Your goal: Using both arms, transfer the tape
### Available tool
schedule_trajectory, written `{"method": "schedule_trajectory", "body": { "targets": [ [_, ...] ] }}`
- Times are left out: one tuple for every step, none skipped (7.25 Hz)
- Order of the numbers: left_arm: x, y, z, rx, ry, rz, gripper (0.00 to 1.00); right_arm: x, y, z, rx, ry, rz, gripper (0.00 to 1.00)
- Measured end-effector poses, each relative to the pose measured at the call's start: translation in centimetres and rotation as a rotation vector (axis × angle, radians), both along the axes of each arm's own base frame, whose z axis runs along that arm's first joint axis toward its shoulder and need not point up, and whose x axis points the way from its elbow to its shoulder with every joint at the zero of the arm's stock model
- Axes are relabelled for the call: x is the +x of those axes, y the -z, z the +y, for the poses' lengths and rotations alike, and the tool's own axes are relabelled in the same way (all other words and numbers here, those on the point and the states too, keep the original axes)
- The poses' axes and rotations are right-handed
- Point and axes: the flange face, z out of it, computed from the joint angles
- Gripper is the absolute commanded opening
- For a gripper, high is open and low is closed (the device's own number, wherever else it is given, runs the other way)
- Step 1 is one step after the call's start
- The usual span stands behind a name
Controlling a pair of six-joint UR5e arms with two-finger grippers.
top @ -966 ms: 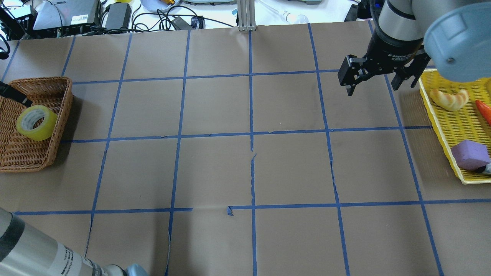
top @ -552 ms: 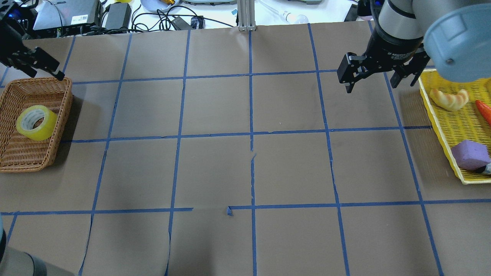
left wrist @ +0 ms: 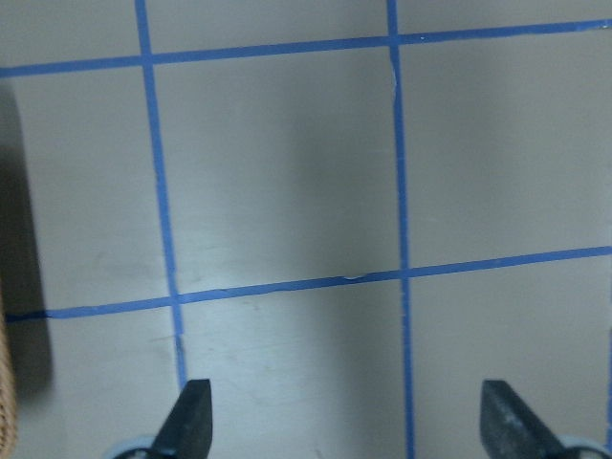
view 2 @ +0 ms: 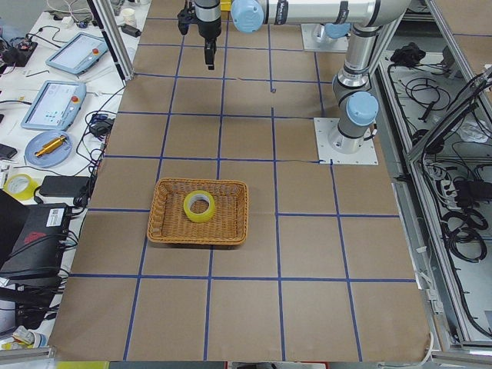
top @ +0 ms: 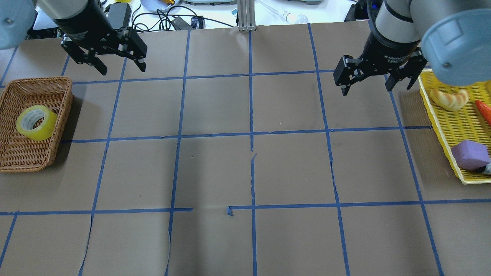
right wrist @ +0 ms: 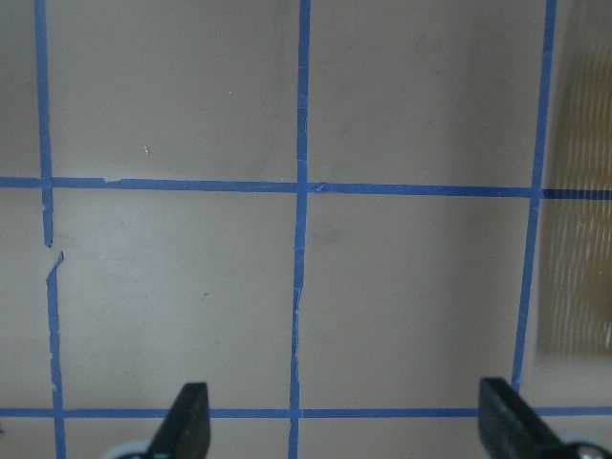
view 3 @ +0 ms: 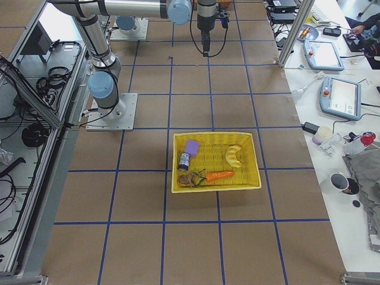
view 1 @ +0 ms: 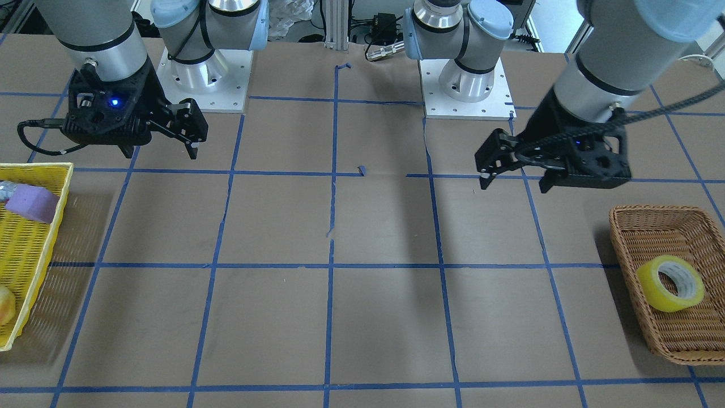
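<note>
Brown paper tabletop (top: 215, 168), blue grid (top: 250, 96) (torn); tape (top: 36, 122) in basket (top: 23, 161).

glossy tape (top: 40, 128), wicker basket (top: 27, 157), matt paper tabletop (top: 215, 168)

The basket (top: 66, 111) walls are fencing the tape (top: 44, 130) on all sides, leaving only the open top for entry.

From overhead, the tape (top: 36, 122) lies in the basket (top: 23, 158) at the surface's (top: 245, 168) 9 o'clock edge. The tray (top: 452, 126) sits at 3 o'clock. The left gripper (top: 122, 69) hangs over 11 o'clock, and the right gripper (top: 366, 89) over 2 o'clock, just beside the tray.
</note>
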Motion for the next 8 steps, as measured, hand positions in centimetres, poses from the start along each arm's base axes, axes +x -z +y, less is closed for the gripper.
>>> {"method": "schedule_trajectory", "body": {
  "targets": [
    [-2.4, 0.3, 1.2, -0.007, -0.015, -0.003, 1.0, -0.1, 0.0, 0.0, 0.0, 0.0, 0.002, 1.0],
    [-3.1, 0.2, 2.0, -0.025, -0.018, -0.026, 1.0, -0.1, 0.0, 0.0, 0.001, 0.001, 0.004, 1.0],
    [-2.9, -0.4, 2.6, -0.045, -0.015, -0.068, 1.0, -0.1, 0.0, 0.0, 0.0, 0.001, 0.007, 1.0],
    [-2.6, -0.8, 3.0, -0.056, -0.008, -0.097, 1.0, -0.2, 0.1, 0.0, 0.001, 0.001, 0.009, 1.0],
    [-2.5, -1.1, 3.3, -0.061, -0.006, -0.107, 1.0, -0.2, 0.1, 0.0, 0.001, 0.001, 0.01, 1.0],
    [-2.5, -1.3, 3.4, -0.063, -0.006, -0.105, 1.0, -0.2, 0.1, 0.0, 0.001, 0.001, 0.011, 1.0],
    [-2.6, -1.4, 3.4, -0.064, -0.006, -0.096, 1.0, -0.2, 0.1, 0.0, 0.002, 0.0, 0.011, 1.0],
    [-2.7, -1.4, 3.4, -0.065, -0.007, -0.092, 1.0, -0.2, 0.2, 0.0, 0.002, 0.0, 0.011, 1.0]
  ]
}}
